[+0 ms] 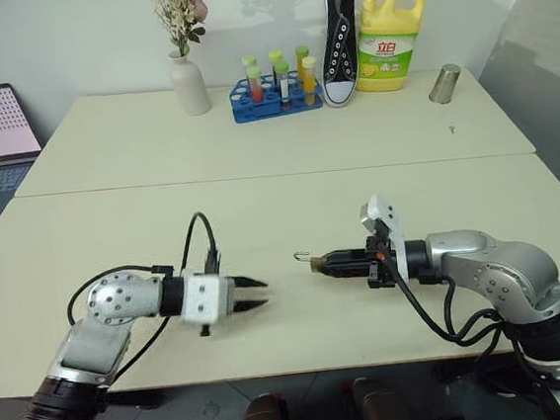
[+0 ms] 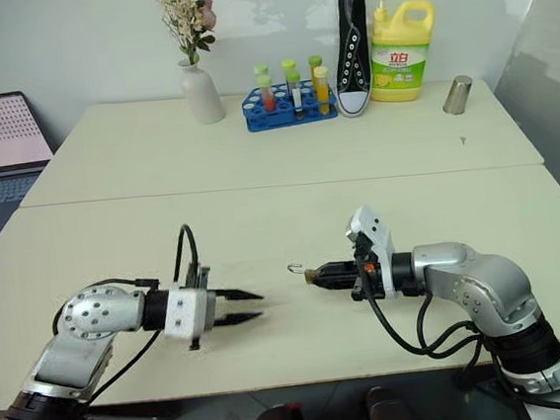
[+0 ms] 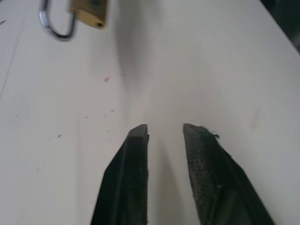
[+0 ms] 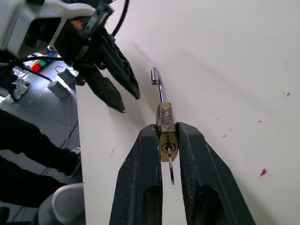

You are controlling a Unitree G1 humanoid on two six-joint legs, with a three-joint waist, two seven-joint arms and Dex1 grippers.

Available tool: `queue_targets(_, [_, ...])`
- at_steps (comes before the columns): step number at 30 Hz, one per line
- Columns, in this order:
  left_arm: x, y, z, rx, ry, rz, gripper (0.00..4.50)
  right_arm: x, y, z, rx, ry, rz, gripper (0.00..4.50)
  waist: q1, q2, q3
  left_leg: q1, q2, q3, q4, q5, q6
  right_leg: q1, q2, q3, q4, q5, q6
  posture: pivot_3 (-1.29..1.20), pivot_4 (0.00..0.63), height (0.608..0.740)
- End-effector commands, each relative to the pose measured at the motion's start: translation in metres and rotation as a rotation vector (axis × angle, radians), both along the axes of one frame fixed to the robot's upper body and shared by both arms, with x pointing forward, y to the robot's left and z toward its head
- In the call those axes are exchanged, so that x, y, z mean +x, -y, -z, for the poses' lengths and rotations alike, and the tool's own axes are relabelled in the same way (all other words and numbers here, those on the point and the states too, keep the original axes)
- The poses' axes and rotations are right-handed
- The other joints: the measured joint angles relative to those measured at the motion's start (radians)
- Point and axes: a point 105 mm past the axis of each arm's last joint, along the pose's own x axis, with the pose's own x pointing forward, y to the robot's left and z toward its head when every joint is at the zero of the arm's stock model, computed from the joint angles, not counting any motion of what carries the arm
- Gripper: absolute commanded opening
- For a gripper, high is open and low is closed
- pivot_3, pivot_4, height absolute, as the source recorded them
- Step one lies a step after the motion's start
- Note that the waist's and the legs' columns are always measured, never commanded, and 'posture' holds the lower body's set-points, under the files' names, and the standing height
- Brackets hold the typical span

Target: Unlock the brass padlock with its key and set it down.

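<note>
Two robot arms reach in over a pale table, their grippers facing each other low in the frame, a little apart. The right gripper (image 4: pixel 168 136), right of centre in the head view, is closed narrowly on the brass padlock (image 4: pixel 166 126), its two black fingers pressing the small gold body from either side. The padlock's thin silver shackle (image 4: pixel 158 83) sticks out beyond the fingertips toward the other arm, and the key (image 4: pixel 170 169) hangs from the keyhole between the fingers. The left gripper (image 1: pixel 258 293), left of centre, is partly open with a clear gap between its fingertips and holds nothing; it points at the padlock without touching it.
</note>
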Motion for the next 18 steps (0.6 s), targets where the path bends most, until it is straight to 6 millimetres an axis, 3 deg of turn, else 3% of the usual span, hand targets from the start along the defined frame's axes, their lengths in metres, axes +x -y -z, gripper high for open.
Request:
queue_targets(1, [0.000, 0.001, -0.015, -0.046, 0.071, 0.038, 2.24, 0.002, 0.001, -0.001, 0.033, -0.094, 0.038, 0.15, 0.002, 0.000, 0.000, 0.000, 0.000, 0.000, 0.000, 0.000, 0.000, 0.000, 0.000, 0.000, 0.000, 0.000, 0.000, 0.00, 0.150, 0.740])
queue_targets(8, [0.006, 0.014, -0.038, -0.217, 0.060, -0.042, 4.49, 0.016, 0.001, 0.019, 0.009, -0.293, 0.126, 0.15, -0.002, 0.000, 0.000, -0.001, 0.000, 0.000, 0.001, 0.000, 0.000, 0.000, 0.000, 0.000, 0.000, -0.002, 0.005, 0.00, 0.150, 0.740])
queue_targets(16, [0.001, 0.024, -0.040, -0.221, 0.053, -0.038, 4.50, 0.034, -0.001, 0.039, -0.060, -0.374, 0.199, 0.15, -0.004, 0.000, 0.000, 0.000, 0.000, -0.001, 0.000, 0.000, 0.000, 0.000, 0.002, -0.001, 0.001, -0.002, 0.005, 0.00, 0.150, 0.740])
queue_targets(18, [0.001, 0.026, -0.040, -0.221, 0.041, -0.038, 4.50, 0.036, 0.003, 0.042, -0.082, -0.368, 0.211, 0.87, -0.004, 0.000, 0.000, 0.000, 0.000, -0.001, 0.000, 0.000, 0.000, 0.000, 0.002, -0.001, 0.001, -0.002, 0.005, 0.00, 0.150, 0.740])
